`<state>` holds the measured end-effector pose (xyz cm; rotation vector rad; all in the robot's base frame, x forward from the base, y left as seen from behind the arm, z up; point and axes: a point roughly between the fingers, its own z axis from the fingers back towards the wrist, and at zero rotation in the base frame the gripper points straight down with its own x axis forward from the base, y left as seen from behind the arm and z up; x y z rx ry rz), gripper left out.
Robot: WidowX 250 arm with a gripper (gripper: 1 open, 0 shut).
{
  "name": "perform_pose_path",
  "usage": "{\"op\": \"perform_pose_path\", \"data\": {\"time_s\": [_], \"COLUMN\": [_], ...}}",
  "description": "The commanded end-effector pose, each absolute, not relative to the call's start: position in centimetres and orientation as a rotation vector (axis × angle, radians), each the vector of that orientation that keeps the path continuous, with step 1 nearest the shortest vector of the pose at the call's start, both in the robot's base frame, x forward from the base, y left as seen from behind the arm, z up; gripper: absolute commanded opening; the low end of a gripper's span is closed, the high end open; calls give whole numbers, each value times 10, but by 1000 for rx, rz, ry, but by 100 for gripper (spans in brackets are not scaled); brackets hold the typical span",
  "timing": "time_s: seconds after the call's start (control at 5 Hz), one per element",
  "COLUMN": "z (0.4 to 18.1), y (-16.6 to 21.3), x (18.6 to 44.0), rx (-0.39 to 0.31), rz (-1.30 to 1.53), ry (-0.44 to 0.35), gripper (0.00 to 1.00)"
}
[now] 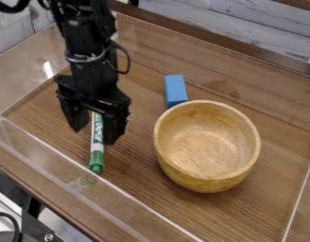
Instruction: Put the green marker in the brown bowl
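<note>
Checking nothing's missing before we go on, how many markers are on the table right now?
1. The green marker lies on the wood left of the brown bowl, its upper end between the open hand's fingers. None looks hidden.

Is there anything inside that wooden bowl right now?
No. The brown bowl shows only bare wood grain inside. The green marker lies on the table, its upper end hidden by the open gripper straddling it.

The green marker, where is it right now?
The green marker lies on the wooden table, left of the brown bowl, with the open gripper straddling its upper end.
</note>
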<state>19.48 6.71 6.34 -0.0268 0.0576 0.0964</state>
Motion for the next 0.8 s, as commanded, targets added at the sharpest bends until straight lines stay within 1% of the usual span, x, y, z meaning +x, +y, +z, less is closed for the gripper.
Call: {"op": "perform_pose_path", "data": {"time_s": [0.0,0.6], "z": [61,40], "y": [70,70], "x": [200,200], "rx": [-20,-15], "rz": [95,94], "ry": [38,55], "gripper": [100,100]}}
